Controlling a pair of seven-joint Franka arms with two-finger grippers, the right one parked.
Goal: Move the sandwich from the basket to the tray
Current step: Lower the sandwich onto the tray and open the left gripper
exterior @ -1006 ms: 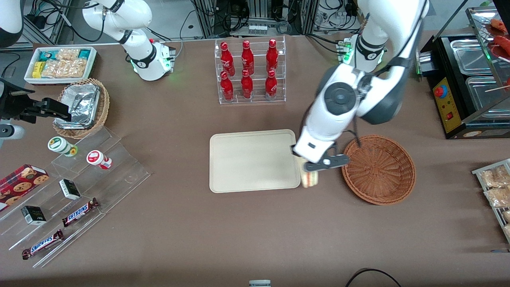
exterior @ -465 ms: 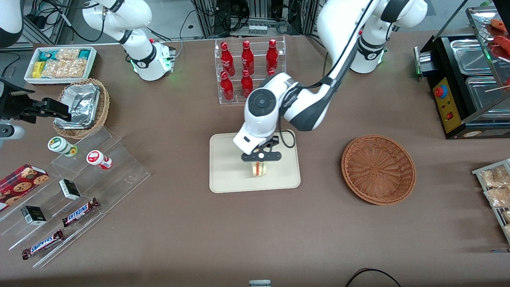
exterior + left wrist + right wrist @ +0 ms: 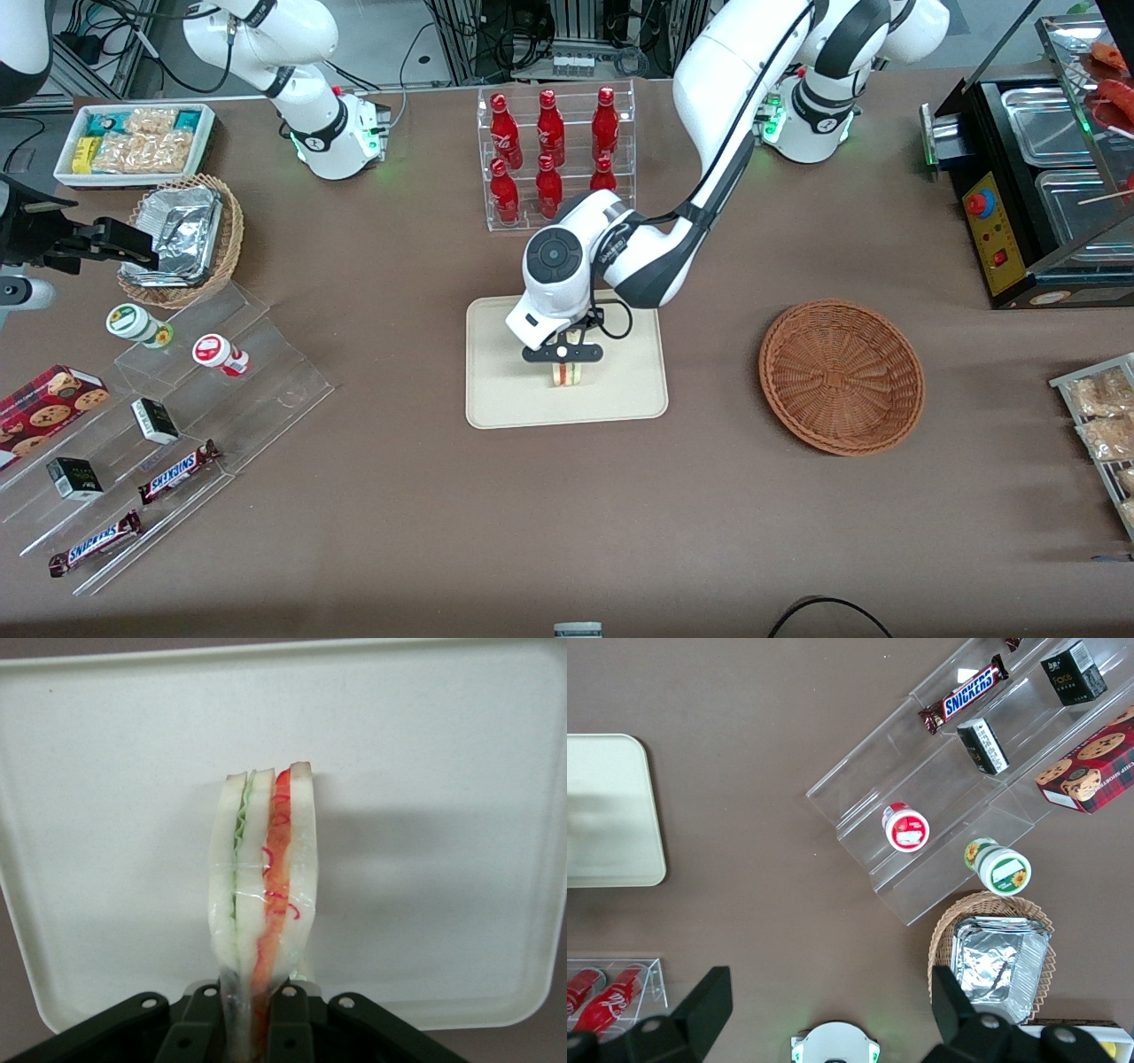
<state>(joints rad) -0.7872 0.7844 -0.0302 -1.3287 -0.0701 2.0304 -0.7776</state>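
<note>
The gripper (image 3: 563, 358) is above the middle of the tray (image 3: 496, 399) and its two fingers (image 3: 282, 1028) are closed tightly on the narrow end of the sandwich (image 3: 263, 895). The sandwich stands on its edge over the tray, with the green and red layers showing. If it already touches the tray, I cannot tell. The basket (image 3: 842, 377) sits well apart, toward the working arm's end of the table (image 3: 567, 514).

- Red bottles (image 3: 551, 159) are stood in a clear rack (image 3: 557, 208).
- Snickers bars (image 3: 177, 471) are laid on clear stepped shelves (image 3: 221, 390).
- Foil containers (image 3: 182, 232) are held in a light wicker basket (image 3: 232, 232).
</note>
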